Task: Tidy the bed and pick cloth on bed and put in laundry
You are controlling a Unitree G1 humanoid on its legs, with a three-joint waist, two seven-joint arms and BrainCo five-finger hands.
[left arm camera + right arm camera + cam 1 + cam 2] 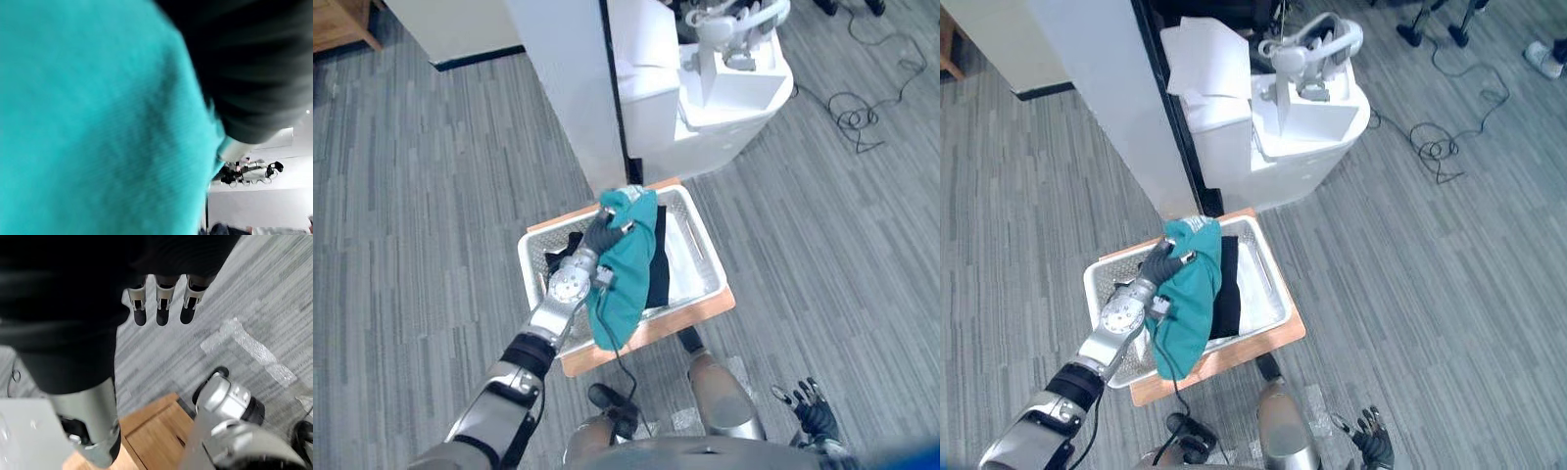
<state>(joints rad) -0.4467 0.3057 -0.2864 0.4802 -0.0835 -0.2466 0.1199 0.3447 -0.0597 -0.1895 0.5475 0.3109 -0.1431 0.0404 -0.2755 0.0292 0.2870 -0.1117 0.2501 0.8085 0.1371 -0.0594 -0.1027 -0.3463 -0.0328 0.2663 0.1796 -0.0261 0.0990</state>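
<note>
Teal cloth (628, 279) clenched in left hand (599, 235), frame centre, long axis hanging over white basket (705, 257) below; right hand (815, 411) spread, lower right.

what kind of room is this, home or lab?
Probably a lab or test space, not a home: loose cables on the grey plank floor, a white machine beside a white partition, and a laundry basket on a wooden stand, where the left hand holds a teal cloth.
</note>
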